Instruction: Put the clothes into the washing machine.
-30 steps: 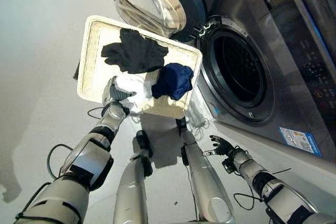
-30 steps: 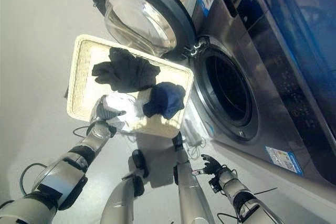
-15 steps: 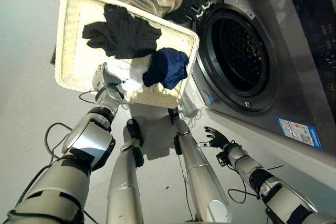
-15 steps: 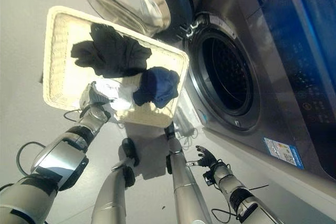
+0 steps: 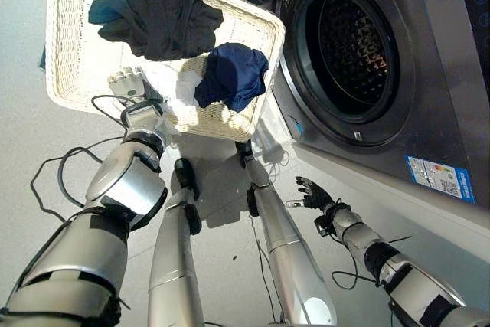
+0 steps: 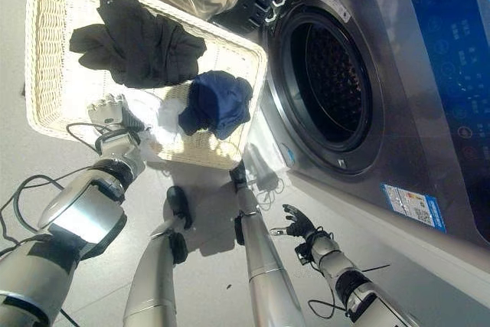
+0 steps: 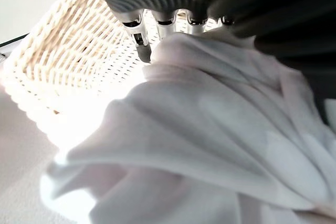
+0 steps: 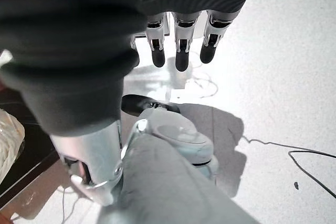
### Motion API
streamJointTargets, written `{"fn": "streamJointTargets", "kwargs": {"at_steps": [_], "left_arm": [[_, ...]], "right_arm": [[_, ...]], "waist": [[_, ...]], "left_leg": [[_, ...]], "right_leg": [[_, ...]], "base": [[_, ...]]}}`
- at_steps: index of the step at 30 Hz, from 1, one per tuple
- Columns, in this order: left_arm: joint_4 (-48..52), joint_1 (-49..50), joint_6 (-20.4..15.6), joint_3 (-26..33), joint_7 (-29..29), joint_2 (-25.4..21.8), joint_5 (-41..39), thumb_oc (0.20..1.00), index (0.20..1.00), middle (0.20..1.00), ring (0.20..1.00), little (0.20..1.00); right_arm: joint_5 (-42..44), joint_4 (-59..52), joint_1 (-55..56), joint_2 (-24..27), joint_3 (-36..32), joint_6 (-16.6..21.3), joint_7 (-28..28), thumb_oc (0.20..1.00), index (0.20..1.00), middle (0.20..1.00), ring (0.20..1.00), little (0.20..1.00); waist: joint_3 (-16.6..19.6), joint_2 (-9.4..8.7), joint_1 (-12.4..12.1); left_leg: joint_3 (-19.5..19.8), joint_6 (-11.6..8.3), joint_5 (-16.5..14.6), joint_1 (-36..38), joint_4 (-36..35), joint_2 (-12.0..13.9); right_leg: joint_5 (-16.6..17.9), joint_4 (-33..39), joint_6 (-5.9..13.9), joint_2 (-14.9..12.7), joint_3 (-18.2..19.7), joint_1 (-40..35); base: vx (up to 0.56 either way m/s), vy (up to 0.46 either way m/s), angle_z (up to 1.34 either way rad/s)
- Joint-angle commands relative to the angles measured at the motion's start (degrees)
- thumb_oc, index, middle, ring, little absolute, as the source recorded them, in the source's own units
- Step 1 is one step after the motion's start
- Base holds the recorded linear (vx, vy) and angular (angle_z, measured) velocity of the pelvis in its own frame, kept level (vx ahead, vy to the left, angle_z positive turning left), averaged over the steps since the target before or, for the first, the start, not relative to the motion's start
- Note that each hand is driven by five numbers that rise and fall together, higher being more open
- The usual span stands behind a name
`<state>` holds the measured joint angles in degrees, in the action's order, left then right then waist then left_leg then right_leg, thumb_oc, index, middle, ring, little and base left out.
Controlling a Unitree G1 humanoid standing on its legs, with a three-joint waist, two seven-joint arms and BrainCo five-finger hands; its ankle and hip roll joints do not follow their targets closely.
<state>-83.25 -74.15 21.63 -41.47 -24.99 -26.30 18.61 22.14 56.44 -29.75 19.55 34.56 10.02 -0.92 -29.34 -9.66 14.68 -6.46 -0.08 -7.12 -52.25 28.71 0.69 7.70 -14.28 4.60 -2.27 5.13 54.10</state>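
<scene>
The right hand (image 5: 312, 193) hangs low over the floor, near the foot of the washing machine (image 5: 429, 89), fingers straight and spread, holding nothing. The left hand (image 5: 129, 86) is inside the white wicker basket (image 5: 65, 59), at its near edge. In the left wrist view its fingers (image 7: 143, 45) lie on a white garment (image 7: 210, 145); whether they have closed on the cloth cannot be told.

Contents of the basket: the white garment at the near edge beside the left hand, a navy garment (image 5: 230, 74) just beside it toward the corner nearest the machine, and a black garment (image 5: 157, 13) further in, toward the far edge. Nothing is visible in the drum (image 5: 348, 44), which stands open beside the basket, its door swung out past the basket's far edge.

Judgement: the step in hand is the first pick. The left hand should gather a full bunch of the white cloth before lifting, clear the basket rim, and avoid dragging the navy garment out with it.
</scene>
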Motion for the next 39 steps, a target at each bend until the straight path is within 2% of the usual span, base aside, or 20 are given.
{"fn": "streamJointTargets", "kwargs": {"at_steps": [1,2,4,5,6,7,8,11,13,16,19,21,25,30,32,37,39], "left_arm": [[-3.7,6.0,-7.0,4.6,6.1,0.2,-13.8,0.2,0.2,0.2,0.2,0.2],[-3.6,6.3,-9.8,6.2,5.9,0.4,-18.3,0.2,0.2,0.2,0.2,0.2],[-2.5,7.7,-20.0,10.5,4.4,0.5,-32.0,0.2,0.2,0.2,0.2,0.2],[-2.0,8.0,-21.4,11.4,4.5,0.5,-33.7,0.2,0.2,0.2,0.2,0.2],[-0.6,9.1,-26.9,13.9,4.8,0.0,-40.2,0.2,0.2,0.2,0.2,0.2],[-0.5,9.3,-27.9,14.3,4.6,-0.1,-41.2,0.2,0.2,0.2,0.2,0.2],[0.7,10.4,-32.2,16.0,4.7,-0.4,-46.0,0.2,0.2,0.2,0.2,0.2],[7.0,14.0,-37.3,19.8,1.5,-0.8,-50.7,0.2,0.2,0.2,0.2,0.2],[8.4,15.0,-38.9,20.6,-0.2,-0.8,-51.2,0.2,0.2,0.2,0.2,0.2],[14.7,18.7,-41.2,23.2,-6.3,-1.0,-50.6,0.2,0.2,0.2,0.2,0.2],[16.8,19.8,-41.6,24.1,-8.5,-1.3,-50.4,0.2,0.2,0.2,0.2,0.2],[19.2,21.6,-42.7,25.9,-11.3,-1.6,-50.6,0.2,0.2,0.2,0.2,0.2],[21.3,23.8,-42.7,27.3,-10.9,-1.7,-50.4,0.2,0.2,0.2,0.2,0.2],[28.3,30.4,-44.3,28.5,-7.1,-0.6,-49.8,0.2,0.2,0.2,0.2,0.2],[33.1,34.4,-45.7,28.7,-2.8,0.2,-50.1,0.2,0.2,0.2,0.2,0.2],[41.6,42.0,-46.1,27.5,4.4,1.6,-49.4,0.2,0.2,0.2,0.2,0.2],[44.2,45.3,-44.8,27.3,7.1,2.1,-47.9,0.2,0.2,0.2,0.2,0.2]], "right_arm": [[0.7,-1.7,0.9,0.5,1.4,1.6,0.2,1.0,1.0,1.0,1.0,1.0],[0.5,-2.1,1.1,0.2,1.4,1.2,0.6,1.0,1.0,1.0,1.0,1.0],[-0.5,-3.0,1.5,-0.5,1.3,0.3,1.5,1.0,1.0,1.0,1.0,1.0],[-0.5,-3.1,1.7,-0.5,1.3,0.2,1.7,1.0,1.0,1.0,1.0,1.0],[-0.7,-3.5,2.2,-0.5,1.2,-0.1,2.1,1.0,1.0,1.0,1.0,1.0],[-0.6,-3.5,2.3,-0.5,1.1,-0.1,2.1,1.0,1.0,1.0,1.0,1.0],[-0.9,-3.5,2.7,-0.5,0.7,-0.2,2.2,1.0,1.0,1.0,1.0,1.0],[-1.2,-4.3,4.1,0.0,0.0,-0.8,2.6,1.0,1.0,1.0,1.0,1.0],[-1.5,-4.2,4.4,0.0,-0.2,-0.6,2.8,1.0,1.0,1.0,1.0,1.0],[-2.1,-4.0,5.4,0.3,-1.4,-0.8,3.1,1.0,1.0,1.0,1.0,1.0],[-2.3,-3.7,5.7,0.6,-1.9,-0.9,3.2,1.0,1.0,1.0,1.0,1.0],[-2.0,-3.0,6.4,1.0,-2.8,-0.3,3.1,1.0,1.0,1.0,1.0,1.0],[3.1,-3.1,7.7,1.0,-5.0,0.5,1.9,1.0,1.0,1.0,1.0,1.0],[9.3,-7.1,10.6,1.3,-9.8,3.1,1.6,1.0,1.0,1.0,1.0,1.0],[10.4,-10.6,11.8,1.6,-12.0,4.6,2.8,1.0,1.0,1.0,1.0,1.0],[11.0,-19.4,13.7,1.8,-15.7,4.6,5.3,1.0,1.0,1.0,1.0,1.0],[10.2,-23.5,14.2,1.9,-16.8,4.2,5.7,1.0,1.0,1.0,1.0,1.0]], "waist": [[-0.5,-1.71,0.4],[-0.5,-1.66,0.2],[-0.5,-1.46,-0.6],[-0.5,-1.39,-0.8],[-0.5,-1.05,-1.5],[-0.5,-0.98,-1.6],[-0.5,-0.72,-2.2],[-0.5,0.13,-3.8],[-0.5,0.39,-4.2],[-0.5,1.56,-5.8],[-0.5,2.02,-6.5],[-0.5,3.04,-7.6],[-0.5,3.95,-8.6],[1.1,5.31,-9.7],[1.8,5.98,-10.3],[3.5,7.39,-11.1],[4.5,8.23,-11.5]], "left_leg": [[-0.7,-1.03,-0.2,2.5,0.2,-3.0],[-0.5,-1.09,0.1,3.0,-0.3,-3.1],[0.0,-1.18,0.9,4.6,-1.7,-3.2],[0.1,-1.21,1.0,4.9,-1.9,-3.2],[0.5,-1.39,1.5,6.1,-2.8,-3.2],[0.6,-1.42,1.6,6.3,-2.9,-3.2],[1.0,-1.55,1.9,7.4,-3.5,-3.3],[1.9,-1.98,2.9,10.3,-5.4,-3.5],[2.1,-2.07,3.2,11.0,-6.0,-3.6],[2.7,-2.48,4.4,14.7,-9.2,-3.5],[2.9,-2.7,4.9,16.7,-10.5,-3.2],[3.4,-2.86,5.8,20.6,-13.1,-2.8],[3.7,-3.14,6.7,24.4,-15.0,-2.4],[4.0,-3.31,7.4,28.8,-18.2,-2.0],[4.2,-3.32,7.5,30.7,-19.7,-1.9],[4.5,-3.29,8.5,33.4,-22.8,-1.8],[4.6,-3.2,8.6,34.9,-23.6,-1.9]], "right_leg": [[-0.8,0.1,-1.18,3.6,-3.8,-3.0],[-1.0,0.0,-1.23,3.7,-3.9,-3.4],[-1.6,-0.2,-1.42,4.0,-4.2,-4.9],[-1.8,-0.3,-1.42,4.0,-4.3,-5.2],[-2.2,-0.4,-1.45,4.1,-4.6,-6.3],[-2.3,-0.4,-1.45,4.1,-4.7,-6.5],[-2.5,-0.3,-1.48,4.1,-4.9,-7.6],[-3.2,-0.1,-1.62,4.2,-5.5,-10.6],[-3.4,0.0,-1.7,4.2,-5.7,-11.5],[-4.2,0.9,-1.89,4.0,-6.3,-15.2],[-4.8,1.3,-1.98,3.8,-6.6,-17.1],[-6.3,1.4,-2.3,3.5,-7.2,-20.6],[-7.4,1.3,-2.41,2.8,-8.2,-24.3],[-8.5,1.9,-2.13,2.1,-9.5,-28.6],[-8.7,2.7,-1.98,2.0,-10.0,-30.5],[-8.3,4.8,-1.76,1.9,-10.7,-33.5],[-8.7,5.2,-1.74,1.6,-11.3,-35.3]], "base": [[-0.02,-0.039,0.02],[-0.02,-0.049,0.02],[-0.02,-0.061,0.06],[-0.03,-0.066,0.07],[-0.02,-0.051,0.08],[-0.03,-0.072,0.16],[-0.03,-0.06,0.27],[-0.04,-0.057,0.24],[-0.04,-0.031,0.03],[-0.05,-0.022,0.13],[-0.04,-0.004,0.18],[-0.06,0.007,0.24],[-0.02,0.003,0.18],[0.01,0.005,0.18],[0.01,0.013,0.13],[0.01,0.019,0.07],[0.04,0.055,0.16]]}}
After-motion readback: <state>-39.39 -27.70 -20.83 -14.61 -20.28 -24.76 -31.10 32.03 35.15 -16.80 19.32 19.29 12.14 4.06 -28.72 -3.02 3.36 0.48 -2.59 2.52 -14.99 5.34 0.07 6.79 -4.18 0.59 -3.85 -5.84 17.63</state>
